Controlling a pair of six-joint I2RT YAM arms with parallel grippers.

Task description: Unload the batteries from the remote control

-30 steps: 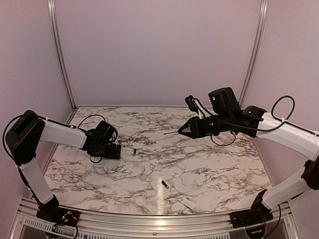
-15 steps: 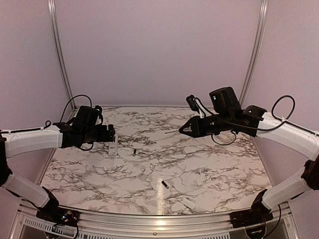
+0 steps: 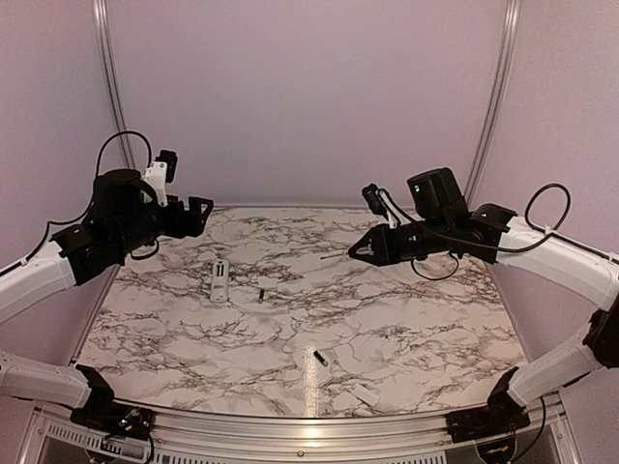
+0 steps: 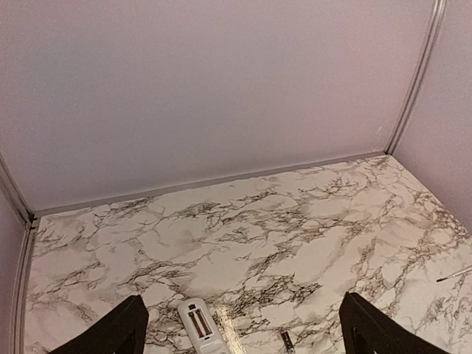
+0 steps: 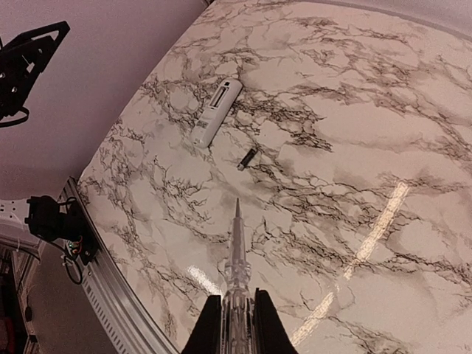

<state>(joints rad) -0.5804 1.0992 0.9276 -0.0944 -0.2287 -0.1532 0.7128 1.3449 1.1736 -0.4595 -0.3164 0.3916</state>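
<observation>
The white remote control (image 3: pixel 221 280) lies on the marble table at the left with its open battery bay facing up; it also shows in the left wrist view (image 4: pixel 198 328) and the right wrist view (image 5: pixel 217 110). One dark battery (image 3: pixel 261 295) lies just right of it, also seen in both wrist views (image 4: pixel 287 340) (image 5: pixel 247 158). A second battery (image 3: pixel 320 358) lies nearer the front. My left gripper (image 3: pixel 196 211) is open and empty, raised high above the table. My right gripper (image 3: pixel 360 253) (image 5: pixel 237 318) is shut on the thin silvery tool (image 5: pixel 237 251), held in the air.
A small white flat cover piece (image 3: pixel 366 394) lies near the table's front edge. Pale walls with metal corner rails (image 3: pixel 116 106) close in the back and sides. A metal rail (image 5: pixel 110 295) runs along the table's front edge.
My left gripper has let go of the remote and risen almost straight up. The remote now lies on the table. The right arm has barely moved.
</observation>
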